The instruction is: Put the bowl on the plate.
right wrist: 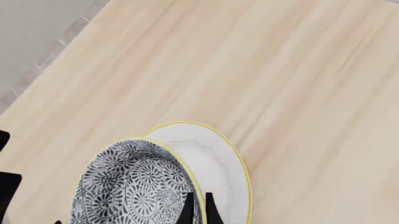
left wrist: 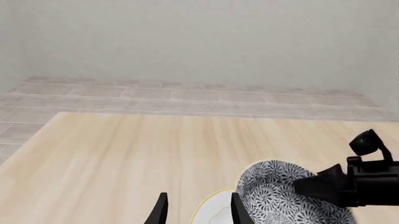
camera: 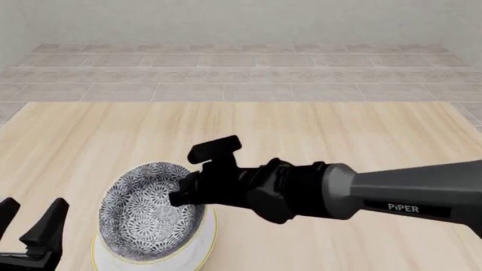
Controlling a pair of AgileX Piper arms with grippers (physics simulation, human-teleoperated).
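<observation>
Looking down from the front cam, your right gripper (camera: 180, 195) hides the bowl (camera: 147, 217) rim at 3 o'clock; fingertips pinch that rim, closed on it w/ only the wall between them. Bowl sits tilted over the plate (camera: 197, 248), whose lower edge is cut off by the frame, so you can't tell if the base is fully seated. Nothing inside the bowl. Left gripper (camera: 30, 223) waits at 9 o'clock, fingers spread, holding nothing.

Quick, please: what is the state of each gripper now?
Left gripper: open, holding nothing.
Right gripper: shut on the rim of the bowl, over the plate.
</observation>
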